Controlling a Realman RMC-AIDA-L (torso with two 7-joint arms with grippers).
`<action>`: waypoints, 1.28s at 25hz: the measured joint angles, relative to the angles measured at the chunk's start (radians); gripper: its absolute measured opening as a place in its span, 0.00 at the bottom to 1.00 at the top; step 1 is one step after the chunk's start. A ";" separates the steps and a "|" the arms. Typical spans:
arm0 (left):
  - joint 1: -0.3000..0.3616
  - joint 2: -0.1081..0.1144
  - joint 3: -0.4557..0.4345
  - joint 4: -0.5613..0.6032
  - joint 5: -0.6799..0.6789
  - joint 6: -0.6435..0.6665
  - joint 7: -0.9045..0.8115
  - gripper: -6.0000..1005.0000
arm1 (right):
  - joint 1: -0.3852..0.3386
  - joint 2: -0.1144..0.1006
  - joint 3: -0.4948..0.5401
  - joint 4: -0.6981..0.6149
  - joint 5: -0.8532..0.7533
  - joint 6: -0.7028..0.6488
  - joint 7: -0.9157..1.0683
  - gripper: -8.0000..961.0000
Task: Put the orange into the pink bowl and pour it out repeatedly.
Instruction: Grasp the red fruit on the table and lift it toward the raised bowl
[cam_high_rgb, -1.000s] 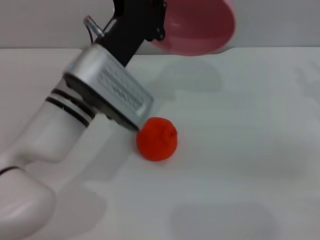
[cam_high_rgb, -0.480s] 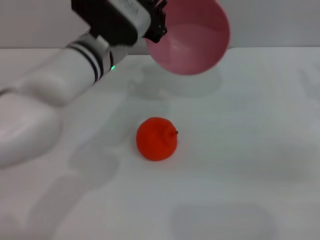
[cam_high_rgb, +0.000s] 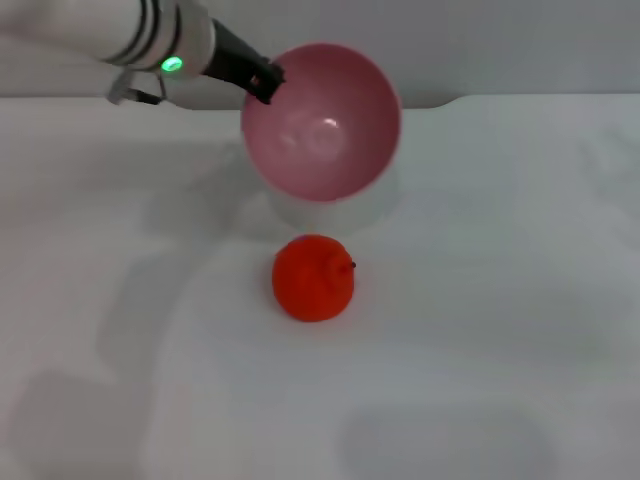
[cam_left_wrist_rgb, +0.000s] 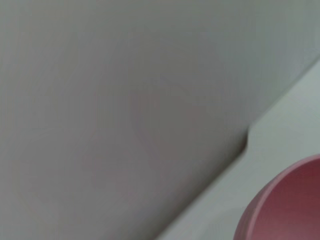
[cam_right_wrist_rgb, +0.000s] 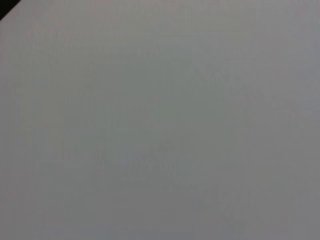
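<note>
The orange (cam_high_rgb: 314, 277) lies on the white table, near the middle of the head view. The pink bowl (cam_high_rgb: 322, 122) is held in the air behind it, tilted so that its empty inside faces me. My left gripper (cam_high_rgb: 264, 82) is shut on the bowl's rim at its upper left. A piece of the bowl's rim also shows in the left wrist view (cam_left_wrist_rgb: 285, 205). My right gripper is out of view.
The white table (cam_high_rgb: 500, 300) spreads around the orange. A grey wall (cam_high_rgb: 540, 45) rises behind the table's far edge. The left arm (cam_high_rgb: 150, 35) reaches in from the upper left.
The left arm has moved down and back to the left. The bowl has come down and leftward, turning its opening toward me. The orange has not moved.
</note>
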 joint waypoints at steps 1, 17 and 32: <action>-0.012 0.003 -0.052 -0.007 0.003 0.048 0.025 0.05 | 0.001 0.000 0.000 -0.003 -0.013 0.006 0.000 0.63; 0.004 0.102 -0.347 -0.014 0.076 0.349 0.082 0.05 | 0.029 -0.019 0.036 -0.501 -0.946 0.385 0.843 0.63; 0.002 0.094 -0.335 -0.013 0.088 0.349 0.089 0.05 | 0.456 0.007 -0.149 -0.613 -2.023 0.054 1.533 0.63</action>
